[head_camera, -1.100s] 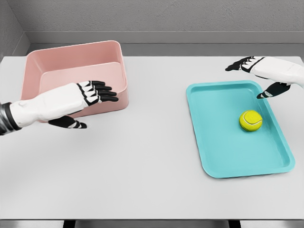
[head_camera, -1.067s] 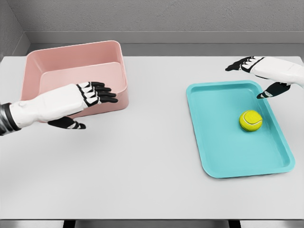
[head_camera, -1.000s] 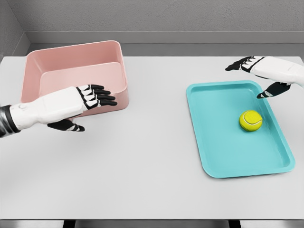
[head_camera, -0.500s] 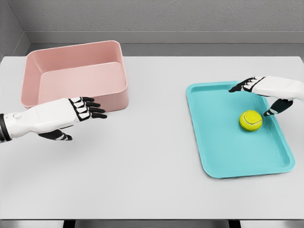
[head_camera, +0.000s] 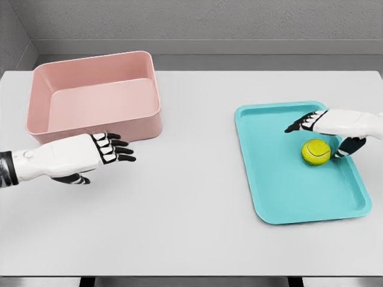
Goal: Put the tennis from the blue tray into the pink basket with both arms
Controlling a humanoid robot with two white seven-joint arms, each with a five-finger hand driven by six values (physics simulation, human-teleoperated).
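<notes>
A yellow-green tennis ball lies in the blue tray at the right of the table. My right hand hovers just over the ball, fingers spread past its far side and thumb down at its right, not closed on it. The pink basket stands at the back left with nothing in it. My left hand floats open over the table just in front of the basket's near wall, fingers pointing right.
The white table carries only the tray and the basket. Its front edge runs along the bottom of the view. A grey wall rises behind the table.
My right hand came down and toward me from behind the tray to just above the ball. My left hand drew back toward me and to the left, away from the basket's front wall.
</notes>
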